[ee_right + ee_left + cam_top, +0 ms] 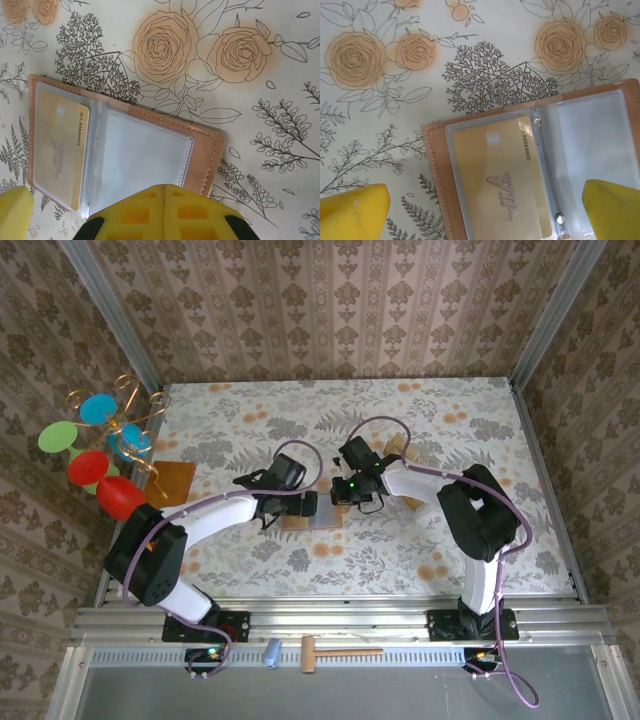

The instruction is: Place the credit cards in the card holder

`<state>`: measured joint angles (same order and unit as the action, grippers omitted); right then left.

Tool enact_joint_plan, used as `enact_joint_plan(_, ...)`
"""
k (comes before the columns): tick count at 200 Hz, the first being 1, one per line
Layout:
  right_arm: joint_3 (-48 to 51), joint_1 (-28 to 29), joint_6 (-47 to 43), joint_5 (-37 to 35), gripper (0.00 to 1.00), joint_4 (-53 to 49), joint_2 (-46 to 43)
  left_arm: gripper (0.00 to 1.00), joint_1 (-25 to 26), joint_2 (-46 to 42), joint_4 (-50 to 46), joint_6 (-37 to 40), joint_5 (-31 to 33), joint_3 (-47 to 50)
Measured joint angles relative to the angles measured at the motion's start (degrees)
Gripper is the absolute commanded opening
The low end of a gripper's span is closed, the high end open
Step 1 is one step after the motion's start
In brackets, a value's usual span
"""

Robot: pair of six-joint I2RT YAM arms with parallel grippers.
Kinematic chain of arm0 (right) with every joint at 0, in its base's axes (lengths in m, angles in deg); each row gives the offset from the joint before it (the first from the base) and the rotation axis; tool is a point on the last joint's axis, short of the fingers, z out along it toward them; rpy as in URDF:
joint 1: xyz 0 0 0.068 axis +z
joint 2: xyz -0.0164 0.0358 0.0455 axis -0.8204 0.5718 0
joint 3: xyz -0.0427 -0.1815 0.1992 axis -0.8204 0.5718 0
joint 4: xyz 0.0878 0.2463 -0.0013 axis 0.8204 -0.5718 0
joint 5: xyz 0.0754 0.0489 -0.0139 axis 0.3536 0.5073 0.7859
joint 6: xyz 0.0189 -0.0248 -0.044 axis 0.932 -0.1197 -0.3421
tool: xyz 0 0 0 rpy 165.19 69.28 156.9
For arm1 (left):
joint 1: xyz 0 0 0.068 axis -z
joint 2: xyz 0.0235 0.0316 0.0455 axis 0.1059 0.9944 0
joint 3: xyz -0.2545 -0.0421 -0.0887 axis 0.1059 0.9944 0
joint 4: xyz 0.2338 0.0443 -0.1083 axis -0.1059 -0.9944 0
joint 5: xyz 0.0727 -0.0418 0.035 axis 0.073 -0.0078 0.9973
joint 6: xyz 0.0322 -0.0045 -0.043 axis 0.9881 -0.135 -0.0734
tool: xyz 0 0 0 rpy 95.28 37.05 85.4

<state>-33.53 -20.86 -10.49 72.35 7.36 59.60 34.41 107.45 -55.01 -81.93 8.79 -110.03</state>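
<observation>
TOP VIEW: My left gripper [303, 506] and right gripper [348, 496] met over the card holder [300, 523], which lay open and flat near the middle of the floral table [450, 540], its long axis running across between my two arms. A tan patch touching my right forearm, probably the remaining credit cards [398, 446], sat nearer that arm. Patterned walls [330, 310] boxed in the table, and an orange-brown board [172, 482] lay well off to the left

LEFT WRIST: My left jaws stood as wide as they go, gripping nothing and straddling the holder's pages. One gold card [495, 175] sat tucked in the left sleeve, and the empty sleeve [595, 135] lay just beside it

RIGHT WRIST: My right fingers [165, 210] were shut nearly pad to pad at the holder's near edge, with no card visible between them. The empty sleeve lay straight ahead of them
</observation>
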Motion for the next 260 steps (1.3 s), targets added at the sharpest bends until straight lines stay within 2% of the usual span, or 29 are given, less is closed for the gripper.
enact_joint_plan(109,-2.2,1.8,0.5,1.3,0.0,0.5,4.2,1.0,1.9,2.1,0.4,0.0,1.3,0.0)
enact_joint_plan(220,-2.5,2.0,1.0,1.3,0.01,0.9,4.5,1.0,3.6,5.7,2.8,0.0,3.1,1.4)
enact_joint_plan(237,-2.5,2.0,1.4,1.3,0.04,0.9,4.5,1.0,3.8,6.6,3.0,0.0,3.7,1.5)
enact_joint_plan(260,-2.4,2.0,1.9,1.2,0.19,0.9,4.5,1.0,3.8,6.7,3.3,0.0,3.9,1.5)
